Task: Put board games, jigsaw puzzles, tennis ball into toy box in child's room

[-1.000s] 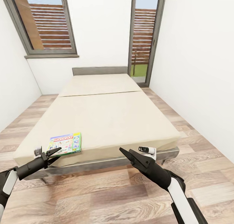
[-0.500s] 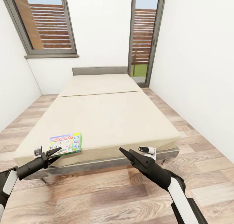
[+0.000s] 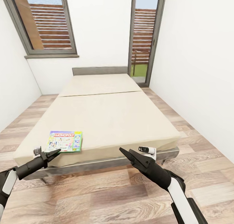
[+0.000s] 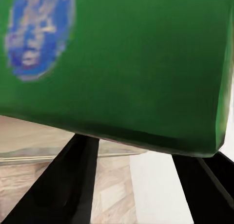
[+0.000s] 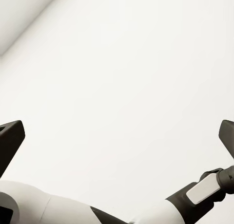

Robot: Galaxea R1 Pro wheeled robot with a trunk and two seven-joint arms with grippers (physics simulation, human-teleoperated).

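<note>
**Q:** Where does the board game (image 3: 65, 141) lie relative to the two grippers?

**A:** It lies flat at the near left corner of the bed (image 3: 110, 120), its near edge at the mattress edge. The left gripper (image 3: 55, 151) points at that near edge from just below and in front. The right gripper (image 3: 125, 152) hangs well apart, to the box's right, over the floor (image 3: 97, 191).

**Q:** How do the box's axis and the jaws stand?

**A:** The long axis runs roughly across the bed's width, along the near edge. In the left wrist view the green box underside (image 4: 126, 63) sits just above the spread dark fingers (image 4: 63, 185), which grasp nothing. The right gripper's fingers (image 5: 9, 136) are also spread and empty. The left arm is judged the nearer one.
</note>
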